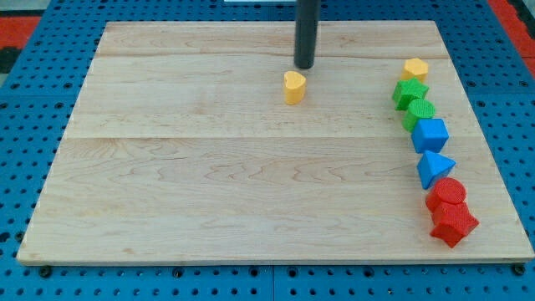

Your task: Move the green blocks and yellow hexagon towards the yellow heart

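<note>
No claw, bare rod; tip [303, 66] just above yellow heart [293, 86]; yellow hexagon [415, 69], green blocks [411, 94] probably light, rigid, slide easily; push from the view's right

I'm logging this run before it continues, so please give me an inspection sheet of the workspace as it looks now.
Surface: wooden board, bare in the middle.
Job's things: yellow heart near the view's top; yellow hexagon, green star and green block along the view's right edge.
Clutter: blue block, blue triangle, red cylinder, red star below them.
Grippers: none; my tip just above the heart.
Cables: nothing seen.
Surroundings: blue pegboard.
</note>
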Controlling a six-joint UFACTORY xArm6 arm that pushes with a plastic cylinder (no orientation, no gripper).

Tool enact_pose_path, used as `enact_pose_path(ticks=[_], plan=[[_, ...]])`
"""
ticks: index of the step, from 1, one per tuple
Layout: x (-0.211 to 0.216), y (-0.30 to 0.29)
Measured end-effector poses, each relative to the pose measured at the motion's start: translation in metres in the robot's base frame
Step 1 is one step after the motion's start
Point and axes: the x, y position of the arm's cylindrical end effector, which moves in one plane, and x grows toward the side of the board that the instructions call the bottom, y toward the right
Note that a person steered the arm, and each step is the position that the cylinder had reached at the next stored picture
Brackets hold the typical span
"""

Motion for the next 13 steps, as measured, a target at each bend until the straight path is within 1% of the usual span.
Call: enact_pose_path(ticks=[1, 2, 3, 4, 5, 6, 7, 8, 9, 10, 11, 12, 13], plan=[[-0.023, 0.120], [0.025, 0.209], [0.051, 0.167], [0.050, 0.095], [0.042, 0.063], [0.043, 0.157], [0.090, 0.211], [0.091, 0.173], [0.091, 0.098], [0.086, 0.080], [0.081, 0.161], [0.129, 0.217], [0.147, 0.185]])
